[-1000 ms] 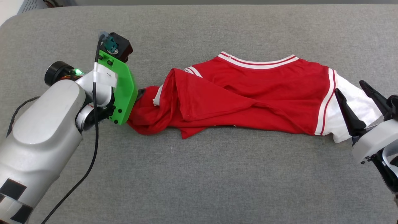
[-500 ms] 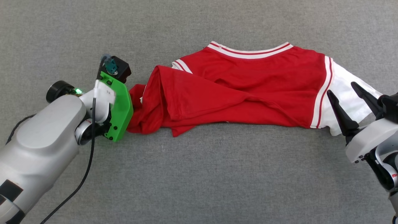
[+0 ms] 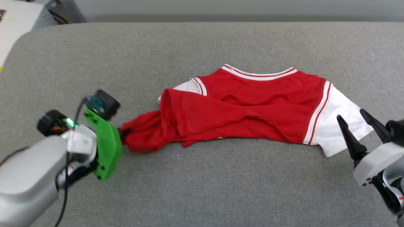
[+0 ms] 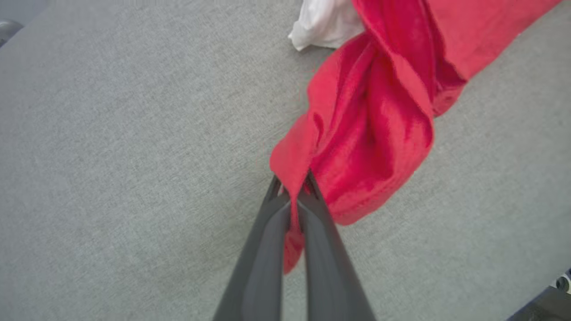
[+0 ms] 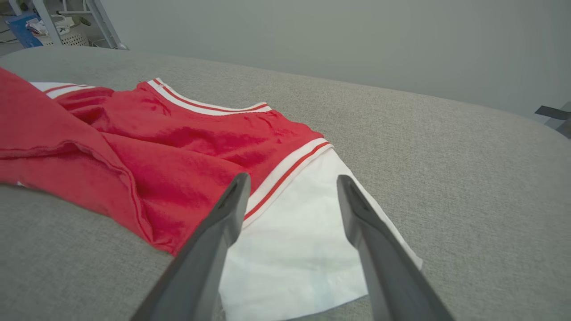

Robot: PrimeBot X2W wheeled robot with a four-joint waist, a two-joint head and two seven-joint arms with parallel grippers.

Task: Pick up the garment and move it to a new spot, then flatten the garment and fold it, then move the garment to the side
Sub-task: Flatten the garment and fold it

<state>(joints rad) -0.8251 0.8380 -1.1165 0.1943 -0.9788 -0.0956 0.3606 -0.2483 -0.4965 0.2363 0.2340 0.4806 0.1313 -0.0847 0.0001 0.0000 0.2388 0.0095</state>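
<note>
- The bright red thin T-shirt with white sleeves and striped trim lay crumpled mid-way across the grey cloth-covered surface, neckline toward its far edge.
- The left gripper pinched its bunched red end, toward the left edge.
- The right gripper hovered spread over the right white sleeve; it should probably clamp there, so both ends lift evenly.

The left gripper has its jaws pinched on a red fold of the garment.
</note>
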